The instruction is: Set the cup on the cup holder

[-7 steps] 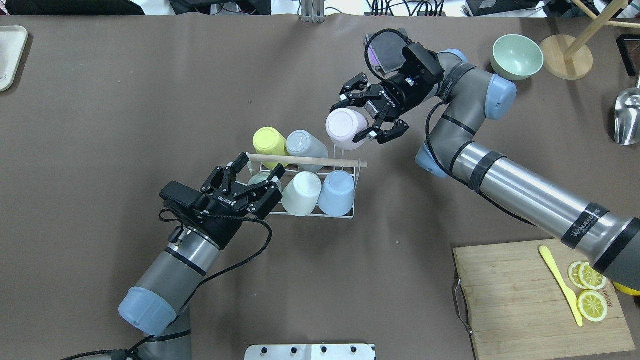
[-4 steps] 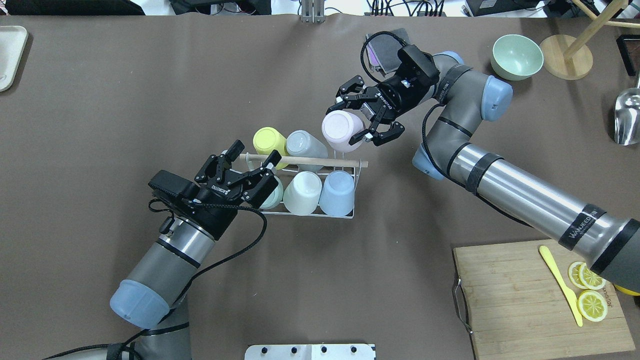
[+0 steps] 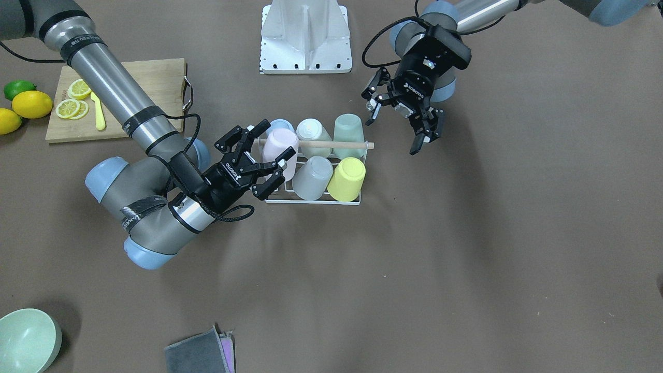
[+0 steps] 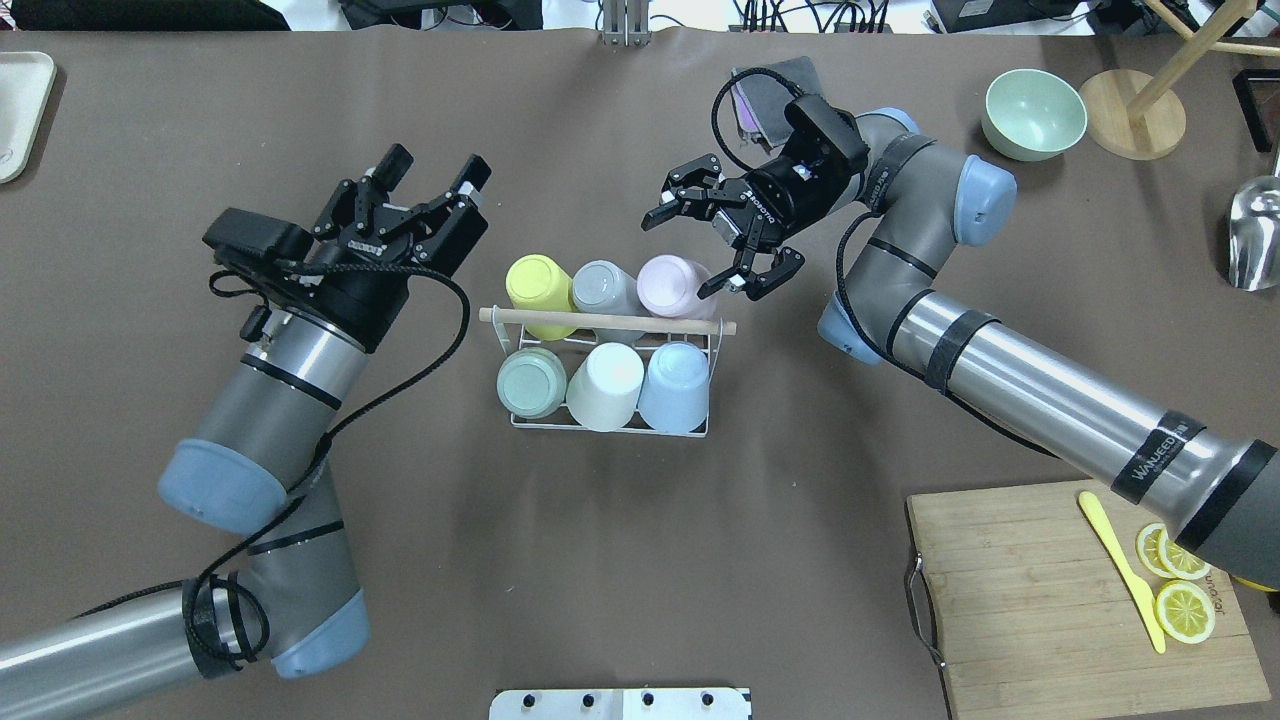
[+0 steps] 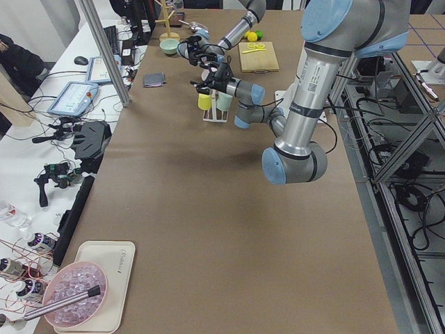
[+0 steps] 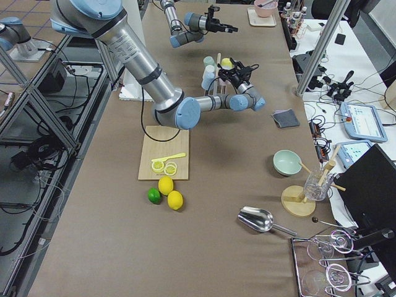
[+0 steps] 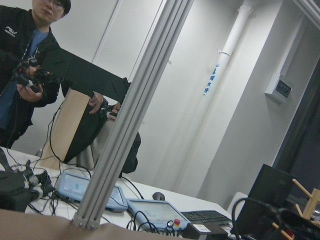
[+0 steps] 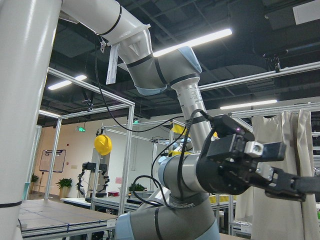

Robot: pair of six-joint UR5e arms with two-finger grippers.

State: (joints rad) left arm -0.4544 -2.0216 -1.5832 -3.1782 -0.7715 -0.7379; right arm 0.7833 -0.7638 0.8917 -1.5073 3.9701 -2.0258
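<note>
The cup holder (image 4: pixel 610 321) is a white wire rack with a wooden rod handle at the table's middle; it also shows in the front view (image 3: pixel 357 145). It carries several upturned cups: yellow, grey and the pink cup (image 4: pixel 668 282) in the far row, green, white and blue in the near row. My right gripper (image 4: pixel 682 254) is open, its jaws spread on either side of the pink cup (image 3: pixel 282 146), which sits on the rack. My left gripper (image 4: pixel 437 165) is open and empty, raised to the far left of the rack. The wrist views show the room, and the right one also my left arm and gripper.
A cutting board (image 4: pixel 1030 600) with lemon slices and a yellow knife lies near right. A green bowl (image 4: pixel 1035 112), a wooden stand (image 4: pixel 1130 115), a metal scoop (image 4: pixel 1258 235) and a grey cloth (image 4: pixel 775 80) are far right. A tray (image 4: pixel 20 110) is far left.
My right gripper brought the pink cup down onto the rack's far row and opened. My left gripper drew back from the green cup on the rack and moved up and to the far left.
</note>
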